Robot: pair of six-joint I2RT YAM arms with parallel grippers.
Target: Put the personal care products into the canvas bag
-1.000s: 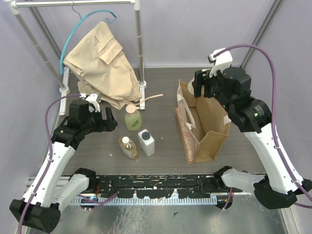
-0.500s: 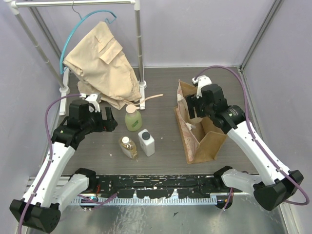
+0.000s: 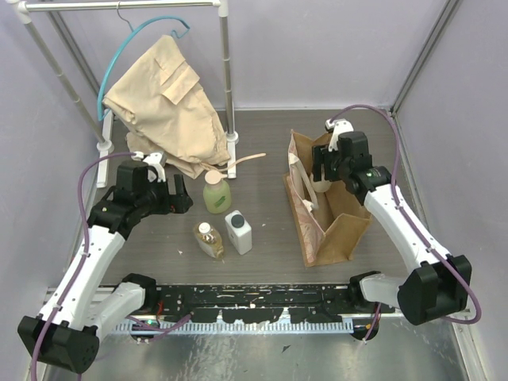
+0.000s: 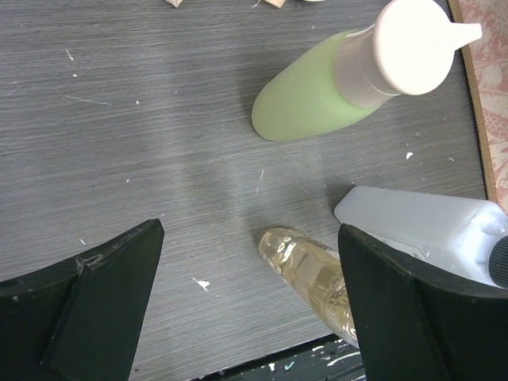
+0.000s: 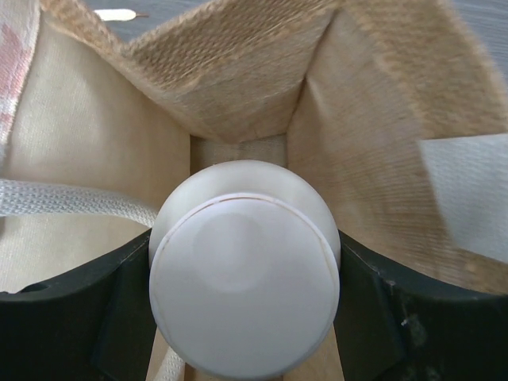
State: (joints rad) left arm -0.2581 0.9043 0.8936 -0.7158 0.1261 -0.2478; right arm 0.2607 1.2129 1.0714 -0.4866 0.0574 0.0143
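Right tool (image 3: 328, 170) pinched the cream round-capped bottle (image 5: 244, 274) at the mouth of the canvas bag (image 5: 373, 159); lowering it deeper, clear of the pale handle (image 5: 71, 200), before spreading seemed wisest.

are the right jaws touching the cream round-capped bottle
Touching. Right wrist view: the right gripper has both black jaws pressed against the cream round-capped bottle.

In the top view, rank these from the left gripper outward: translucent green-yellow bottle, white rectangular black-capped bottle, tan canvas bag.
From the left gripper:
1. Green-yellow bottle, just to its right.
2. White rectangular bottle, nearer the bases.
3. Canvas bag, far right.
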